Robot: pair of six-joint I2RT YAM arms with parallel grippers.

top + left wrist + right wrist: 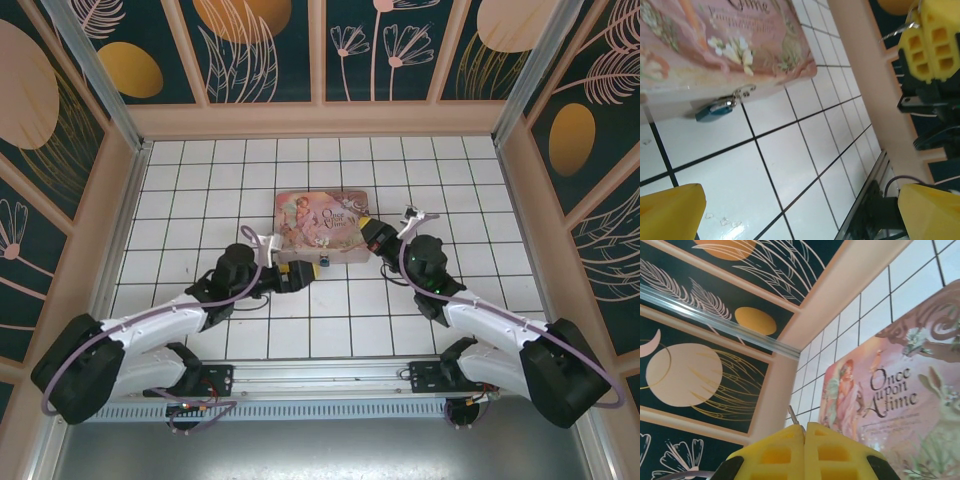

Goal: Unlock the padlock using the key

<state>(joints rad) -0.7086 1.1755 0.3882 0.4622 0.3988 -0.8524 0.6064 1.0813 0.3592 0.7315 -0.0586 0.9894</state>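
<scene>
The tiny blue padlock (714, 111) hangs by its silvery shackle (740, 94) from the front edge of the pink picture tin (715, 45), resting on the tiles. In the top view the padlock (325, 263) sits just right of my left gripper (297, 277). The left gripper (800, 212) is open, its yellow fingers (670, 212) wide apart over bare tile, short of the padlock. My right gripper (804, 432) is shut on the key (792, 415), whose thin metal tip sticks out above the pads. It hovers at the tin's right end (372, 236).
The pink tin (322, 225) lies mid-table on the white tiled floor (350, 310). Patterned walls (320, 110) enclose the back and both sides. The right gripper's yellow fingers (927, 45) show at the upper right of the left wrist view.
</scene>
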